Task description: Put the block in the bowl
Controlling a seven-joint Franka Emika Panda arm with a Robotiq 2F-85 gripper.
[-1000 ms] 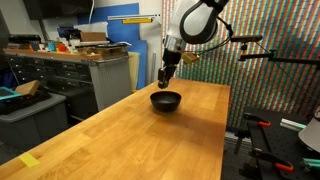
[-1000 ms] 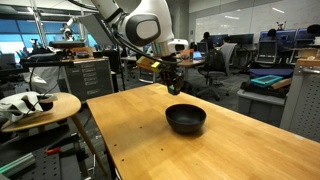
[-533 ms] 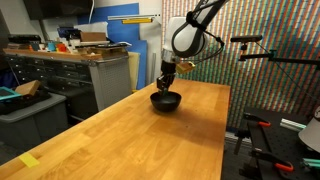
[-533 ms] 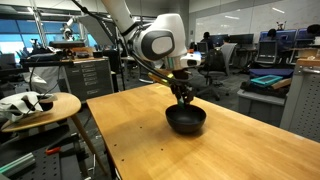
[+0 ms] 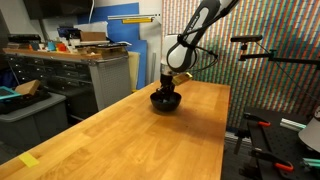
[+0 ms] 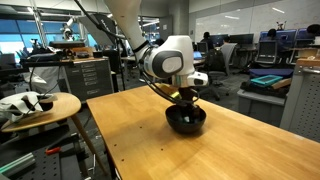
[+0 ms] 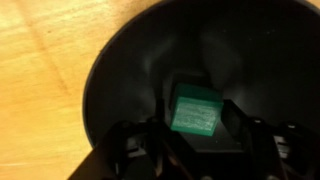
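Reaching down into the round, shallow black bowl (image 6: 188, 124), the arm's two-fingered gripper (image 6: 185, 104) had its tips at or below the rim in both exterior views. The bowl stood on a pale wooden tabletop (image 5: 130, 130), toward the far end of it in that exterior view.

Progress, as judged:
- The carry to the bowl looked done. In the wrist view the small green cube (image 7: 195, 107) sat inside the bowl's walls, over the dark floor and near its middle.
- Whether the cube rested on the bottom or hung just above it was not clear. No gap or shadow could be read under it.
- What seemed left was the rest of the release, if not already made, then a straight lift out so that the cube would not be dragged up the wall.

Cube relative to jaws:
- It lay directly between them in the wrist view, top face toward the camera.
- One dark finger (image 7: 240, 125) stood hard against one side of the cube and seemed to touch it. The opposite finger was close on the other side, perhaps with a sliver of dark between.
- The jaws flanked the cube closely, but they were opening and had slackened. The frame was blurred, black on black.

In one exterior view a bit of the cube showed under the gripper; in the other it was hidden by the gripper and the bowl wall.
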